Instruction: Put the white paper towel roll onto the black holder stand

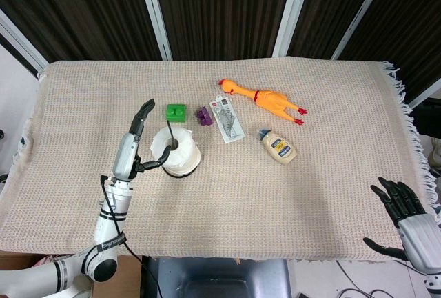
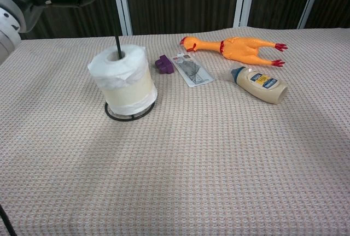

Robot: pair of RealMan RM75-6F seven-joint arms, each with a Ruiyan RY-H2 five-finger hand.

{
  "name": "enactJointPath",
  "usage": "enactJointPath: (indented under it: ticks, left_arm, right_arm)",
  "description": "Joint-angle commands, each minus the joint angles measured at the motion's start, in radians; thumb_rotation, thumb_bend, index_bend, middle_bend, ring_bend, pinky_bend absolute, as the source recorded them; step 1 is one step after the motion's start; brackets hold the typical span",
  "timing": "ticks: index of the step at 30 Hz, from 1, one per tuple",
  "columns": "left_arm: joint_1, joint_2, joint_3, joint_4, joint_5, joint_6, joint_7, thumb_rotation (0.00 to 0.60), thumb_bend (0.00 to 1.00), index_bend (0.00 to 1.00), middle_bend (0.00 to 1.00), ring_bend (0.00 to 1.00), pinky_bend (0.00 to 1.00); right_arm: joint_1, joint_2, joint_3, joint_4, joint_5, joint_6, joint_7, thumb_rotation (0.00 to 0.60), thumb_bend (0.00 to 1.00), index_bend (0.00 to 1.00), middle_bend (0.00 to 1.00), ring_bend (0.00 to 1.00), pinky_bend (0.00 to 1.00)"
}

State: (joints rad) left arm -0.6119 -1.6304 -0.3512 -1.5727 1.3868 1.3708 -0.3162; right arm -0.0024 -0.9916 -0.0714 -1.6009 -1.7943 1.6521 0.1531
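Sitting left of centre, paper towel roll (image 2: 122,81) rested fully down on holder stand (image 1: 170,132), pole through the core. Left hand (image 1: 140,139) beside it, fingers spread, empty; best drawn off sideways without brushing the roll. Right hand (image 1: 398,205) at lower right, fingers apart, empty.

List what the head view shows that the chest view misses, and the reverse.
Only the head view shows the green block, hidden behind the paper towel roll in the chest view, and the right robot hand off the table's edge. Only the chest view shows the holder stand's ring base clearly. Both share the roll on the stand, the left robot hand, rubber chicken and bottle.
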Motion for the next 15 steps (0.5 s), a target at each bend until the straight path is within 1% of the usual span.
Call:
enactJointPath:
  ticks: [1,4,5,7,8,11,12,14,15]
  left_arm:
    - [0.057,0.092,0.089,-0.046,0.089,0.033,0.018,0.6,0.38,0.0,0.0,0.0,0.0]
    - [0.137,0.202,0.206,-0.055,0.183,0.076,0.029,0.6,0.4,0.0,0.0,0.0,0.0]
    - [0.171,0.243,0.252,-0.049,0.209,0.094,0.024,0.6,0.4,0.0,0.0,0.0,0.0]
    - [0.222,0.288,0.314,-0.022,0.239,0.126,0.01,0.6,0.41,0.0,0.0,0.0,0.0]
    - [0.256,0.306,0.349,0.013,0.256,0.153,-0.003,0.6,0.41,0.0,0.0,0.0,0.0]
    - [0.328,0.321,0.414,0.121,0.287,0.212,-0.018,0.6,0.41,0.0,0.0,0.0,0.0]
    - [0.356,0.32,0.44,0.181,0.304,0.234,-0.009,0.6,0.41,0.0,0.0,0.0,0.0]
    - [0.399,0.297,0.46,0.269,0.307,0.268,0.013,0.6,0.41,0.0,0.0,0.0,0.0]
    - [0.417,0.279,0.461,0.309,0.293,0.268,0.034,0.6,0.41,0.0,0.0,0.0,0.0]
  right_arm:
    - [0.0,0.0,-0.002,0.0,-0.001,-0.002,-0.003,0.6,0.0,0.0,0.0,0.0,0.0]
    - [-0.001,0.0,-0.003,-0.002,0.004,-0.009,-0.014,0.6,0.0,0.0,0.0,0.0,0.0]
    - [-0.001,-0.001,-0.004,-0.004,0.004,-0.014,-0.021,0.6,0.0,0.0,0.0,0.0,0.0]
    - [0.0,-0.004,-0.006,-0.007,0.002,-0.021,-0.034,0.6,0.0,0.0,0.0,0.0,0.0]
    - [0.0,-0.007,-0.009,-0.009,0.0,-0.024,-0.044,0.6,0.0,0.0,0.0,0.0,0.0]
    - [-0.001,-0.016,-0.011,-0.011,-0.008,-0.027,-0.068,0.6,0.0,0.0,0.0,0.0,0.0]
    - [-0.001,-0.021,-0.011,-0.011,-0.01,-0.029,-0.08,0.6,0.0,0.0,0.0,0.0,0.0]
    - [-0.001,-0.029,-0.01,-0.012,-0.01,-0.034,-0.098,0.6,0.0,0.0,0.0,0.0,0.0]
    - [-0.001,-0.036,-0.009,-0.015,-0.008,-0.038,-0.113,0.6,0.0,0.0,0.0,0.0,0.0]
